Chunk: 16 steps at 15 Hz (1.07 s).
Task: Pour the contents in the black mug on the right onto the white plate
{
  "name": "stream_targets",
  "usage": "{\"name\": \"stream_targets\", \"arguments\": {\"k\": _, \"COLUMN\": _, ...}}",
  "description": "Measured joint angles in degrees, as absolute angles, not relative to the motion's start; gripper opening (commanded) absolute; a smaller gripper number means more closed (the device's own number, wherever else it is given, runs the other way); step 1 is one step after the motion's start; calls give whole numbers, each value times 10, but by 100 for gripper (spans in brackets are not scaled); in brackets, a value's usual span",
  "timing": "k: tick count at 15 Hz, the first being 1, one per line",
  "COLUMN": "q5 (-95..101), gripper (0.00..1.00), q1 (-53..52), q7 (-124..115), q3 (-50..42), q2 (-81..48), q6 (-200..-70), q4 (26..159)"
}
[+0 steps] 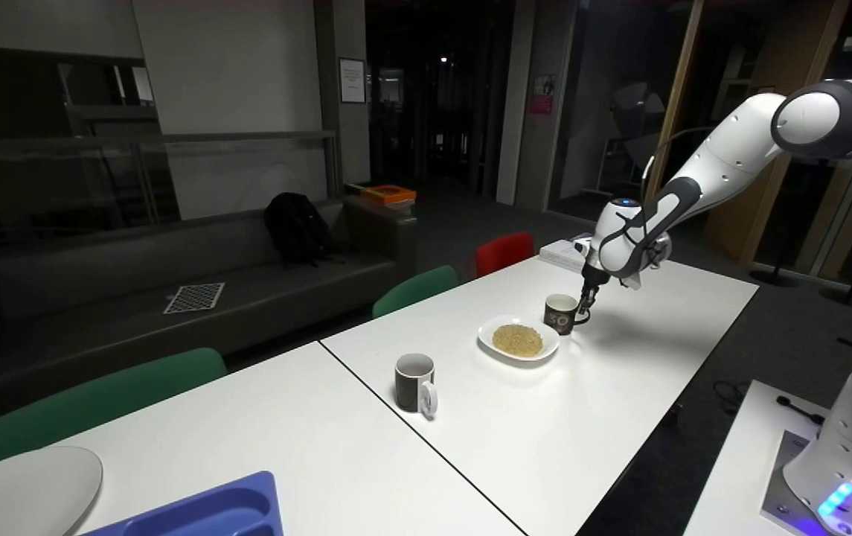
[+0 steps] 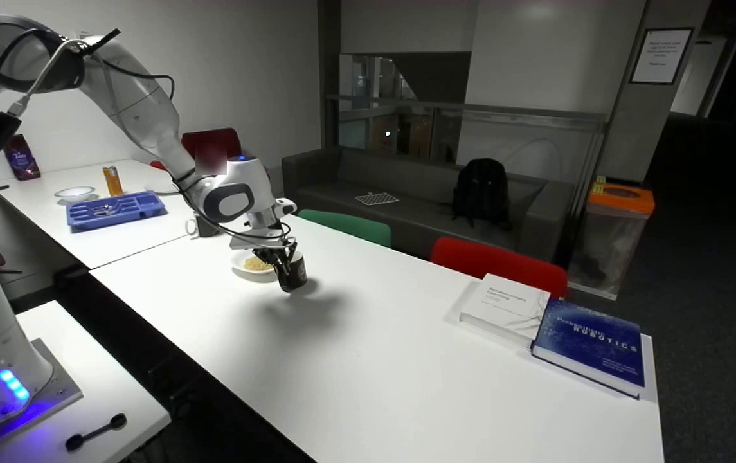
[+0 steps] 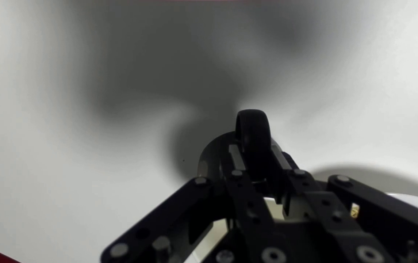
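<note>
The black mug [image 1: 558,320] stands, seemingly upright, right of centre in an exterior view, just beside the white plate [image 1: 486,336] bearing the contents [image 1: 518,340]. The gripper [image 3: 256,157] clenches the mug's handle [image 3: 253,126]; an uneven release could drag it against the plate, scattering the heap.

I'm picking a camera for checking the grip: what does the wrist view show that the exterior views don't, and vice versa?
Only the wrist view shows clearly how the hand grips the black mug: its handle is between the two fingers.

Only the exterior views show the white-handled mug, the blue tray, the black backpack and the sofa.

Both share the hand, the black mug, the white plate and the table; a yellowish patch in the wrist view may be part of the tan heap on the plate.
</note>
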State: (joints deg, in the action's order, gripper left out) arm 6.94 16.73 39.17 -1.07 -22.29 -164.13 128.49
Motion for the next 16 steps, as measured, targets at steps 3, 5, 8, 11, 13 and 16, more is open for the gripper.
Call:
{"name": "stream_targets", "arguments": {"k": 3, "q5": 69, "gripper": 47, "q1": 169, "q7": 392, "q3": -11, "q2": -225, "q6": -1641, "q4": 1282}}
{"name": "stream_targets", "arguments": {"k": 5, "q5": 69, "gripper": 61, "q1": 171, "q7": 392, "q3": -10, "q2": -226, "q6": -1640, "q4": 1280}}
{"name": "stream_targets", "arguments": {"k": 8, "q5": 69, "gripper": 83, "q1": 174, "q7": 392, "q3": -10, "q2": -226, "q6": -1640, "q4": 1274}}
{"name": "stream_targets", "arguments": {"k": 11, "q5": 69, "gripper": 100, "q1": 175, "q7": 392, "q3": -9, "q2": -226, "q6": -1639, "q4": 1268}}
{"name": "stream_targets", "arguments": {"k": 13, "q5": 69, "gripper": 100, "q1": 176, "q7": 392, "q3": -9, "q2": -226, "q6": -1639, "q4": 1266}}
{"name": "stream_targets", "arguments": {"k": 16, "q5": 70, "gripper": 100, "q1": 177, "q7": 391, "q3": -10, "q2": -223, "q6": -1639, "q4": 1267}}
